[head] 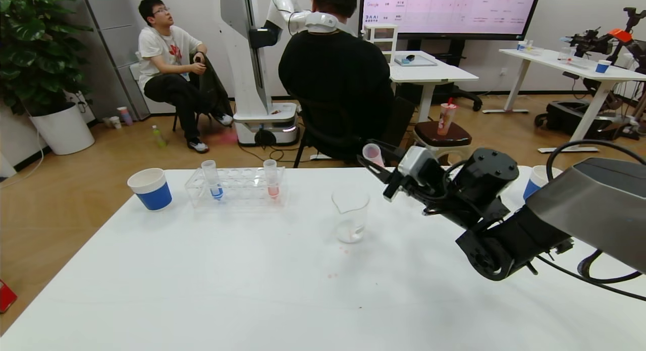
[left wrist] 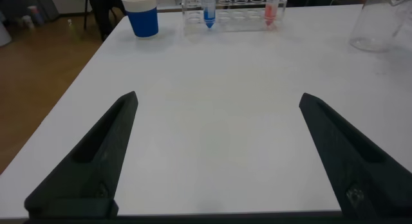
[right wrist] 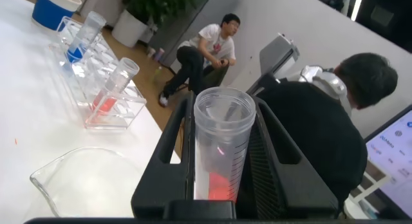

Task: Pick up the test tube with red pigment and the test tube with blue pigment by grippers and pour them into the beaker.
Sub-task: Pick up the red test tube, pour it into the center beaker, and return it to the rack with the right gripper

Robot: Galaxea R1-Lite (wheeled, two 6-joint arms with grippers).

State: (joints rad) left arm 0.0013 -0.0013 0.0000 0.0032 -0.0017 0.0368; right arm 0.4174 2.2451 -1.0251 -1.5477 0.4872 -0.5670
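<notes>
The right gripper (head: 376, 165) clamped the test tube with red pigment (right wrist: 220, 147) above the table (head: 227, 280), beside the beaker (head: 350, 215), the test tube with blue pigment (head: 211, 179) stood racked near the far edge, and the left gripper (left wrist: 215, 153) gaped empty.

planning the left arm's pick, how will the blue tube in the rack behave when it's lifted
The test tube with blue pigment looks light: it is slim, with liquid only near its tip. Smooth clear walls may slip between fingers. It stands upright in the clear rack, so a straight upward pull should probably free it.
</notes>
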